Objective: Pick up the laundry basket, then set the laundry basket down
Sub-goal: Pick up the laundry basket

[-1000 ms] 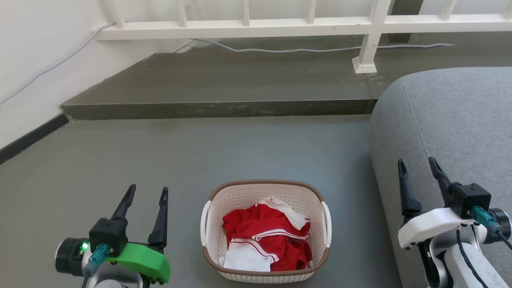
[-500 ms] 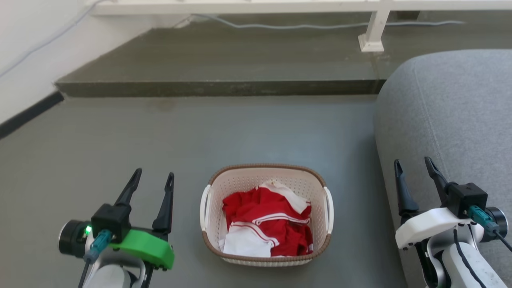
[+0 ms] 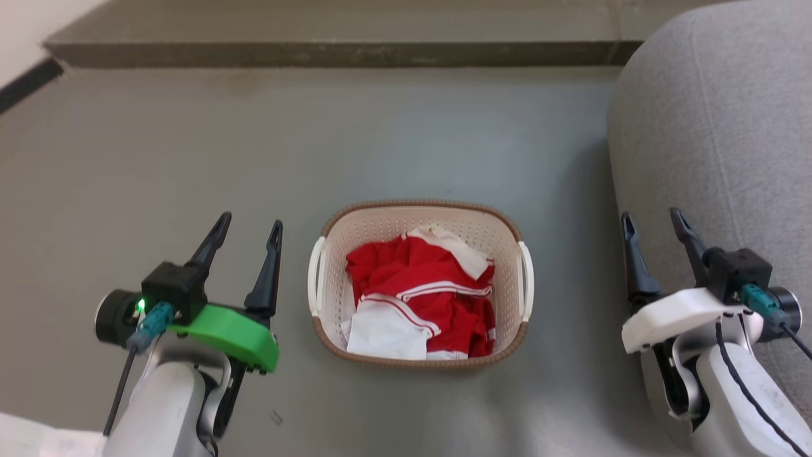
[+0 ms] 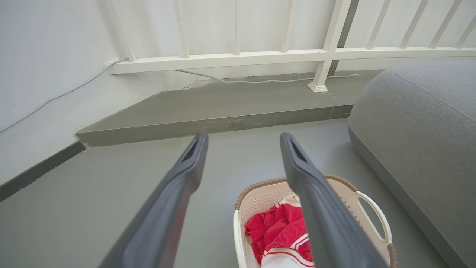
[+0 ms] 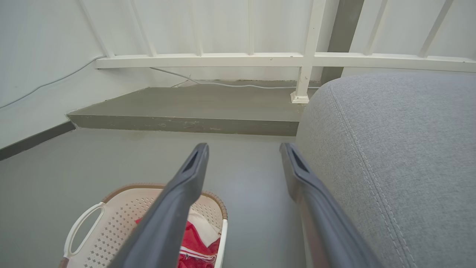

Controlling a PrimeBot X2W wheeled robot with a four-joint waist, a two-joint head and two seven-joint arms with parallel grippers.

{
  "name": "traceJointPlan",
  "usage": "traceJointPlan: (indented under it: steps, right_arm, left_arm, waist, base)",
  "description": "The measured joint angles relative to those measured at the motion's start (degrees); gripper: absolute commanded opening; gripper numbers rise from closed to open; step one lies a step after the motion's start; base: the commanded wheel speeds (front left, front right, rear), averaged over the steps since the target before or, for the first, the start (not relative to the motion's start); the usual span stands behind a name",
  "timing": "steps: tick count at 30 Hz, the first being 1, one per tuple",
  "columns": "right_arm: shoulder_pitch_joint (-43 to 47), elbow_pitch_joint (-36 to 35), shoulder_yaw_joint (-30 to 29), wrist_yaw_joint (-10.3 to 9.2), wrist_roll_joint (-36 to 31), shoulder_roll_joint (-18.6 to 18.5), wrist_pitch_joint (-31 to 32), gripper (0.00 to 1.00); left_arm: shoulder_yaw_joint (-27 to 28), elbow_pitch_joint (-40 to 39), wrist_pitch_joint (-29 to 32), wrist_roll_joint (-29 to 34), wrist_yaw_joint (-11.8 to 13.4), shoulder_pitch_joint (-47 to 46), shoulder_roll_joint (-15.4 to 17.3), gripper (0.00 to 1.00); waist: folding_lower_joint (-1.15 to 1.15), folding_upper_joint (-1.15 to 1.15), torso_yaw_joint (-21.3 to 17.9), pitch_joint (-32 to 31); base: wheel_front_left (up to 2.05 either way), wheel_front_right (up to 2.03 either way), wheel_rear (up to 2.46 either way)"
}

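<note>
Both spread, left pincer (image 3: 251, 219) and right pincer (image 3: 650, 213) flank the laundry basket (image 3: 380, 228); wrist views add a white railing (image 4: 223, 58).

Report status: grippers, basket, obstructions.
Left gripper open, empty, left of basket. Right gripper open, empty, beside sofa. Basket on floor, clothes inside, ungripped.

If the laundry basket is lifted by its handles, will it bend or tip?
The laundry basket is perforated plastic with a thick rim, so it probably stays stiff. Only a few clothes lie inside, so it is likely light. Lifting one handle alone would probably tilt it.
</note>
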Motion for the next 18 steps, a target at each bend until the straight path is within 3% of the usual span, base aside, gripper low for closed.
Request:
traceJointPlan:
  steps: [18]
  right_arm:
    - [-15.04,5.17,0.62,1.0,-0.69,0.94,2.12,1.0]
  left_arm:
    - [-0.54,10.23,4.77,-1.27,-3.09,-17.67,-1.85,1.0]
  waist:
    - [0.01,0.0,0.15,15.26]
  base:
    - [0.0,0.0,0.0]
